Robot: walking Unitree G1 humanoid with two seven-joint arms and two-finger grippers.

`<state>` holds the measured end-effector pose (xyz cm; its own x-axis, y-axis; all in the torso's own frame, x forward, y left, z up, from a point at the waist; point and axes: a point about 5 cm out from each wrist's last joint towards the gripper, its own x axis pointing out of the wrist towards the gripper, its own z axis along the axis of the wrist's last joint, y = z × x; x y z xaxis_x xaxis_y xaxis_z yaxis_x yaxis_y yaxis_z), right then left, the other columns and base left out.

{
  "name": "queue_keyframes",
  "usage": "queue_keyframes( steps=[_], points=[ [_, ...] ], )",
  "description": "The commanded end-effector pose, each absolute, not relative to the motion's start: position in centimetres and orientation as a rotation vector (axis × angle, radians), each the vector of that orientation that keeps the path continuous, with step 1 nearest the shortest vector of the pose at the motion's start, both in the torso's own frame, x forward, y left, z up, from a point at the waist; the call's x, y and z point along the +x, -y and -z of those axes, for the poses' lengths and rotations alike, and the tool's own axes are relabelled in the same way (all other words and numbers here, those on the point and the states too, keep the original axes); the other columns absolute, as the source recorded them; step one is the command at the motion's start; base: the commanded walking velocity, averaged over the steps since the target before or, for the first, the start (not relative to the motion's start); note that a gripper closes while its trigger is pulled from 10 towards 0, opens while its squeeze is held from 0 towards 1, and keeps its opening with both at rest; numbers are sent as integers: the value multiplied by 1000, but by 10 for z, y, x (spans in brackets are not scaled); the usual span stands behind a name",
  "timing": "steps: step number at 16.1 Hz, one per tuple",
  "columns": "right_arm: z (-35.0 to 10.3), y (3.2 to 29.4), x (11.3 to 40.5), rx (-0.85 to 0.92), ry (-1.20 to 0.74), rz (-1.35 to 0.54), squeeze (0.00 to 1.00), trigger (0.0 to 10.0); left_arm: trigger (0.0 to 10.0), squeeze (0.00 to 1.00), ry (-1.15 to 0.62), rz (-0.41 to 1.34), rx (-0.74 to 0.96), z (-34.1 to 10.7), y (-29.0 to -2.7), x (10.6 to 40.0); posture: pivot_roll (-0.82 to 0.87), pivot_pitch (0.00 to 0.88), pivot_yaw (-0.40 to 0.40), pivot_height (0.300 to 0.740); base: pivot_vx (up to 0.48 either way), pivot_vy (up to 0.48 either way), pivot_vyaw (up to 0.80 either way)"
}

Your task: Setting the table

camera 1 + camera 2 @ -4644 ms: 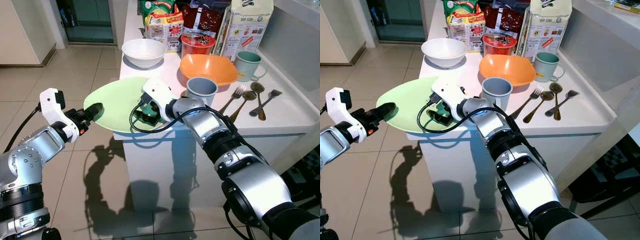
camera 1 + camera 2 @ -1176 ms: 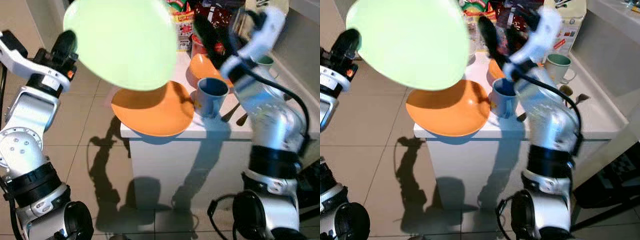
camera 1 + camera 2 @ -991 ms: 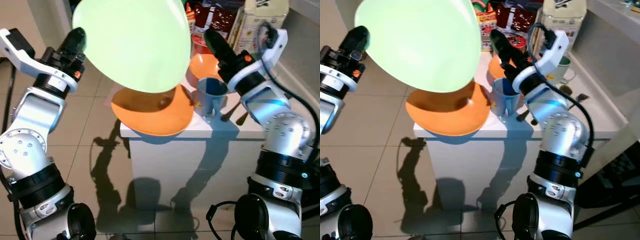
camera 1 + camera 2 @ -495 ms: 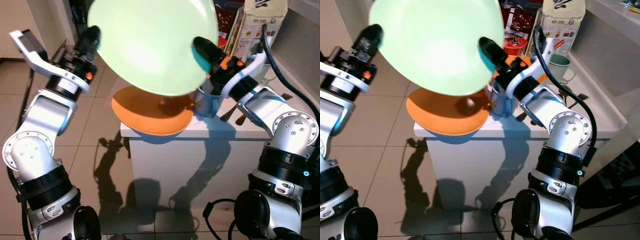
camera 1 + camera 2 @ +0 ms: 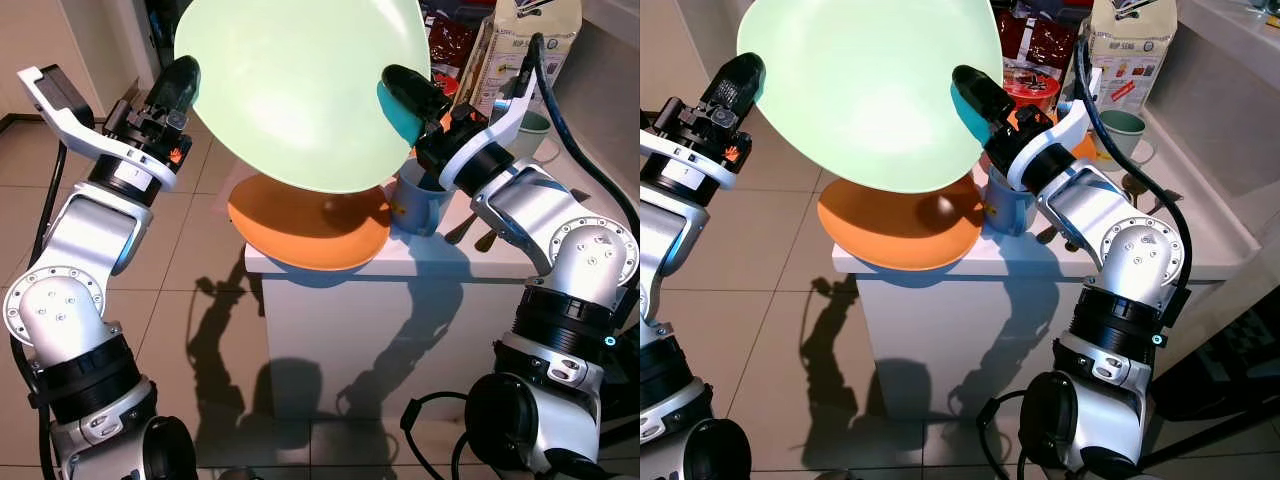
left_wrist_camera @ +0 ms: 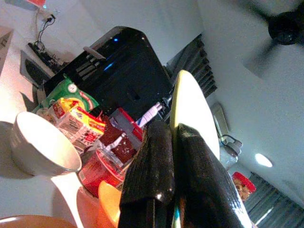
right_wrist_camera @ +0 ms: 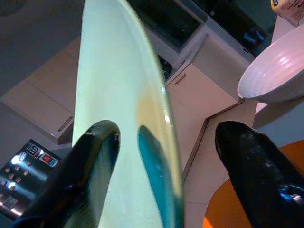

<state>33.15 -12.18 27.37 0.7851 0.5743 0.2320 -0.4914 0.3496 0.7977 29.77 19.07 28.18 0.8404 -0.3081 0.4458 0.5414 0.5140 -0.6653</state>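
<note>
While left fingers (image 5: 180,82) pinch green plate (image 5: 300,90), right fingers (image 5: 405,95) straddle rim

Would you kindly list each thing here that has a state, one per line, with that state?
Green plate: lifted off the table, tilted, its rim gripped on one side.
Left hand: shut on the green plate's rim.
Right hand: open, fingers either side of the plate's rim.
Orange plate: flat on the table, overhanging the edge.
Blue mug: upright.
White bowl: upright, empty.

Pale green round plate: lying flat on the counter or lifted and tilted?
Lifted and tilted. The pale green round plate is above the orange plate, left gripper clamped on one rim, right gripper straddling the other.
</note>
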Motion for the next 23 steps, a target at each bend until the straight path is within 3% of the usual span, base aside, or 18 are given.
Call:
queue_keyframes(
  steps=[1,23],
  points=[
    [-282,126,328,1007,-53,-688,0,0,0,0,333,534,-899,-291,-194,298,45,0,-55,740,0,0,0],
    [-290,101,325,1096,-50,-777,0,0,0,0,328,516,-929,-291,-198,308,47,0,-62,740,0,0,0]
  ],
)
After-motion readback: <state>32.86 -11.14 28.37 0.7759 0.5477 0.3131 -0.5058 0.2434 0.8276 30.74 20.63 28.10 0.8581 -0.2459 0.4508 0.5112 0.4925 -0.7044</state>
